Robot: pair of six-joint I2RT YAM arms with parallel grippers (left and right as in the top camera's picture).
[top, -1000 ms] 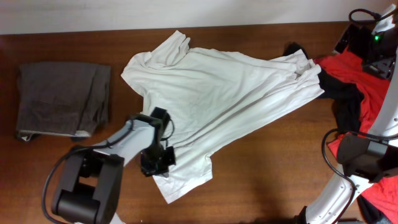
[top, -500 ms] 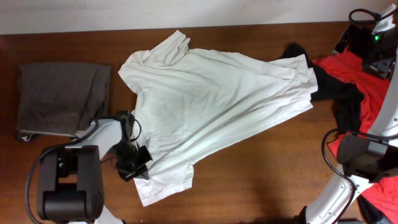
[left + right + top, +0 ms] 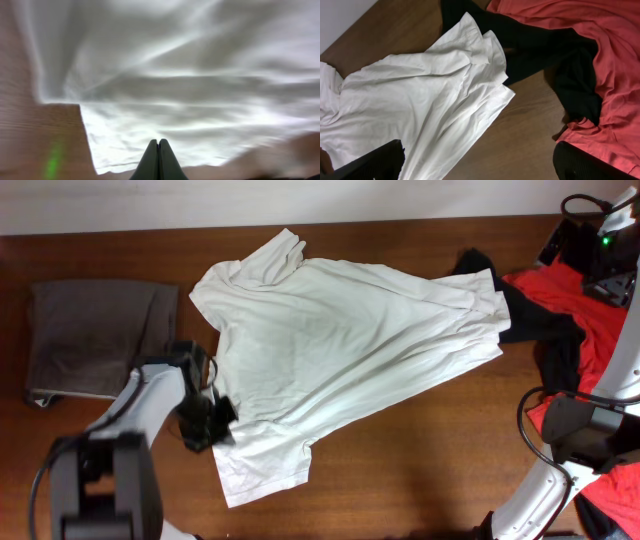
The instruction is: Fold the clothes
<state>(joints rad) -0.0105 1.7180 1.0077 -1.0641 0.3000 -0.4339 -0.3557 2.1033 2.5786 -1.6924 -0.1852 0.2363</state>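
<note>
Overhead, the large white thin-cloth T-shirt (image 3: 340, 330) has slid left and lies flatter for folding; the left gripper (image 3: 159, 144) is pinched shut, its hold unclear.

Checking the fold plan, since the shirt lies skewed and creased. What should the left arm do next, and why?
Probably open the left gripper and pinch the white T-shirt at its nearby edge, then tug it flat. The gripper looks shut there with no cloth visibly bunched in it, and the shirt lies slanted and wrinkled, not ready to fold.
</note>
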